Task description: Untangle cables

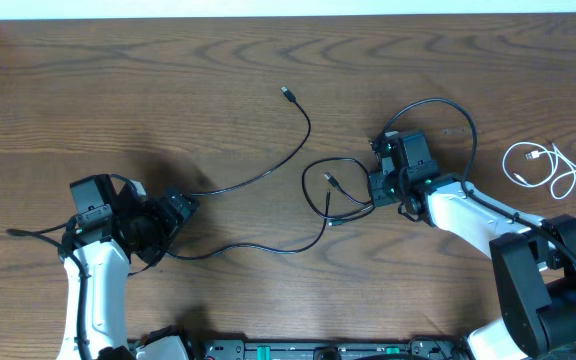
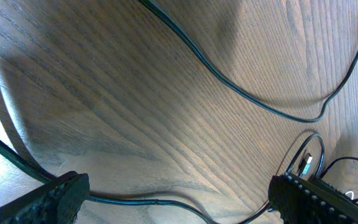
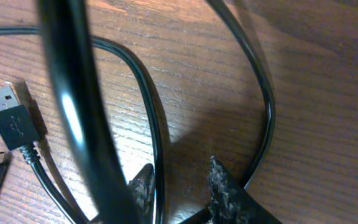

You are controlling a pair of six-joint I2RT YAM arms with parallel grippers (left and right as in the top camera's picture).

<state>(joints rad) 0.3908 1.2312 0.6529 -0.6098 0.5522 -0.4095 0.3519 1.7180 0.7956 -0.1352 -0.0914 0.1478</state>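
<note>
Two thin black cables cross the middle of the table. One cable (image 1: 268, 170) runs from a plug (image 1: 286, 92) down towards my left gripper (image 1: 180, 225). The other cable (image 1: 258, 250) loops round near my right gripper (image 1: 375, 190). My left gripper (image 2: 179, 190) is wide open, and a black cable (image 2: 154, 202) lies on the wood between its fingers. My right gripper (image 3: 180, 180) stands low over the table with its jaws a little apart. A black cable (image 3: 160, 155) runs between them against the left finger (image 3: 143, 186). A USB plug (image 3: 8, 115) lies to its left.
A thin white cord (image 1: 543, 165) lies coiled by itself at the right side of the table. The right arm's thick black wire (image 3: 73, 93) crosses close in front of the right wrist camera. The wooden table's far edge (image 1: 288, 14) is at the top.
</note>
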